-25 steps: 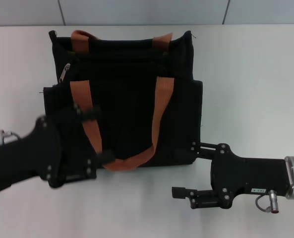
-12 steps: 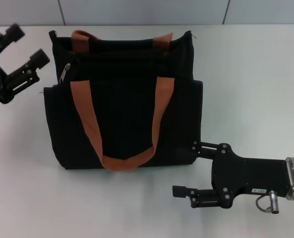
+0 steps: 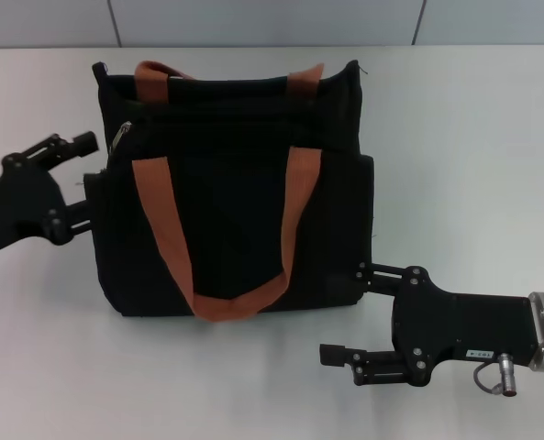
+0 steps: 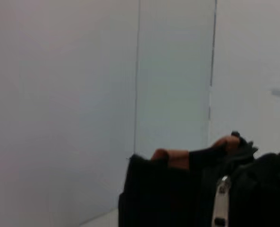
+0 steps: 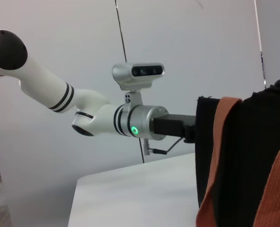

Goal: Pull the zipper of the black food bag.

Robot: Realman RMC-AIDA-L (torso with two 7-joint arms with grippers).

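Observation:
The black food bag [image 3: 230, 192] lies on the white table with one orange-brown handle [image 3: 221, 302] spread over its front and the other at its top back edge. The small silver zipper pull [image 3: 120, 137] hangs at the bag's upper left corner; it also shows in the left wrist view [image 4: 221, 201], close by. My left gripper [image 3: 85, 180] is open at the bag's left edge, just below and beside the pull, holding nothing. My right gripper [image 3: 342, 312] is open and empty at the bag's lower right corner, one finger [image 3: 368, 271] at the bag's edge.
The white table [image 3: 464, 137] extends to the right of the bag and in front of it, with a grey wall behind. The right wrist view shows the left arm [image 5: 97, 118] reaching behind the bag [image 5: 243, 156].
My left gripper swung off the bag's front lower left, out to the far left, then came back to the bag's left edge near the zipper pull. The right arm has not moved.

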